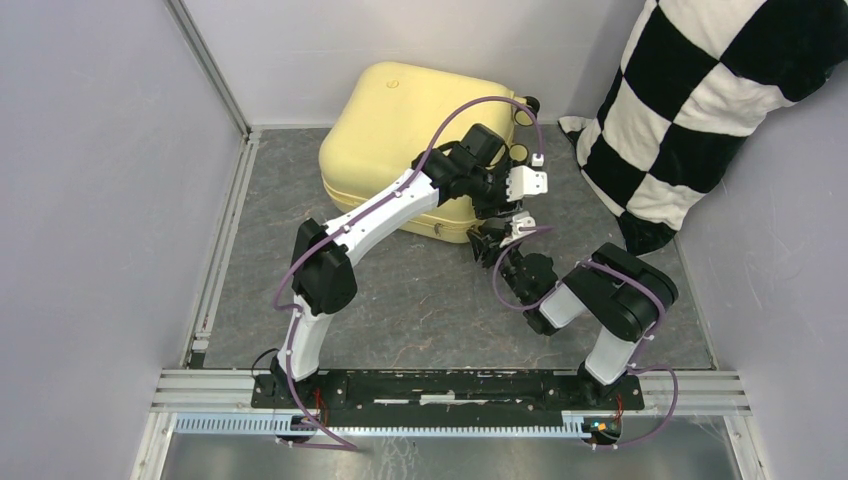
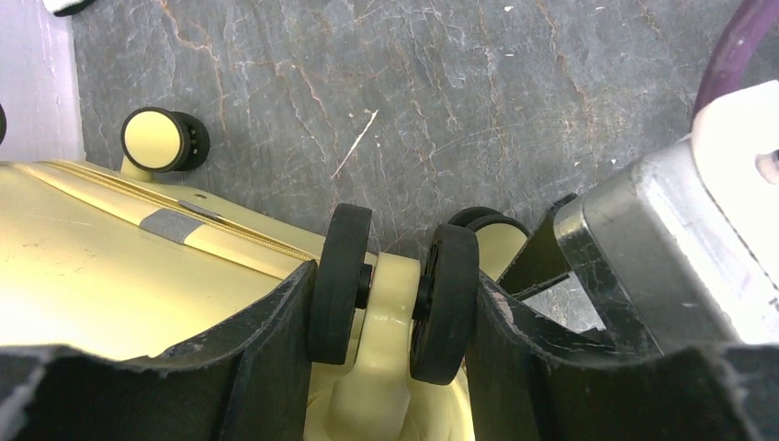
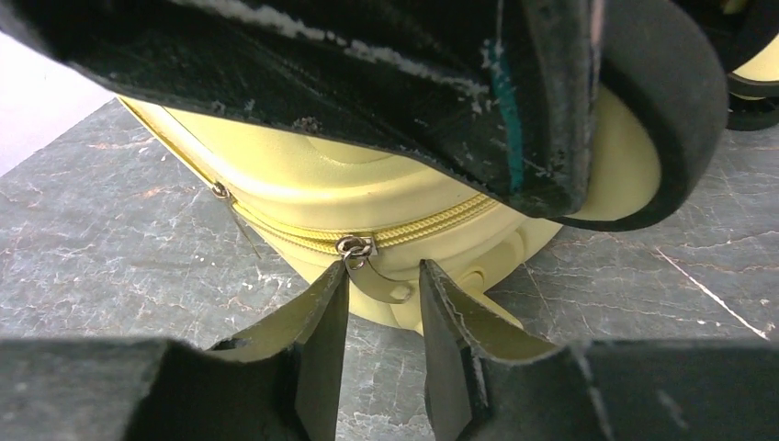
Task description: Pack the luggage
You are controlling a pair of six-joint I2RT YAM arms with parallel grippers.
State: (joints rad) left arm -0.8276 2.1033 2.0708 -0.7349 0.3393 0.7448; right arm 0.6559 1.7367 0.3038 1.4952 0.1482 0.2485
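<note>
- Your pale-yellow hard-shell suitcase [image 1: 400, 110] lies closed at the far centre.
- Your left gripper [image 2: 393, 287] clamps the black caster-wheel pair [image 2: 342, 280] at its near-right corner.
- Your right gripper [image 3: 384, 287] stands narrowly apart around the small metal zipper pull [image 3: 372, 274].

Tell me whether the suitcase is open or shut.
Shut: the luggage lies flat with shells together, zipper closed at the visible corner. Far side cannot be told.

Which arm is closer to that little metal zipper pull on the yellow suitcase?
Right. The right jaws flank the zipper pull, not closed on it; the left jaws grip a caster nearby.
</note>
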